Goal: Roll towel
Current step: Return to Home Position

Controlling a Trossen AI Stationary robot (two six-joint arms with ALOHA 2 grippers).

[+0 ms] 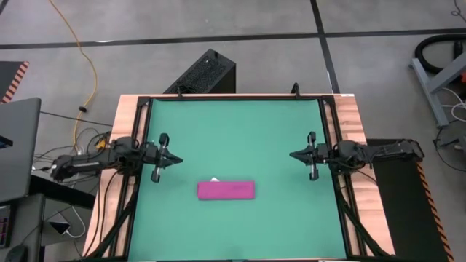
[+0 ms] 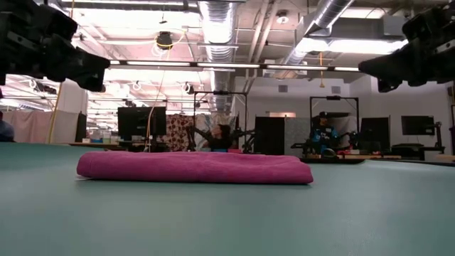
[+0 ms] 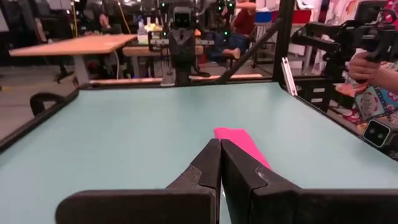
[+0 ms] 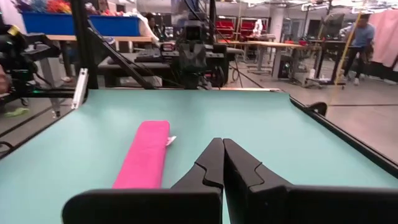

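The magenta towel (image 1: 226,191) lies folded into a long strip on the green table mat, a little toward the near edge, its length running left to right. A small white tag (image 1: 215,179) sticks out at its far side. The low view shows the towel (image 2: 195,168) resting flat on its underside. My left gripper (image 1: 177,159) hovers shut at the table's left side, above the mat and pointing toward the centre. Opposite it, at the right side, my right gripper (image 1: 293,154) is shut too. Neither touches the towel (image 3: 242,144) (image 4: 144,163).
A black frame rail (image 1: 233,97) and wooden boards border the mat. A dark box (image 1: 204,73) stands beyond the far edge. A hand (image 3: 364,62) holding a device shows beyond the table in the left wrist view. The mat's far half is bare.
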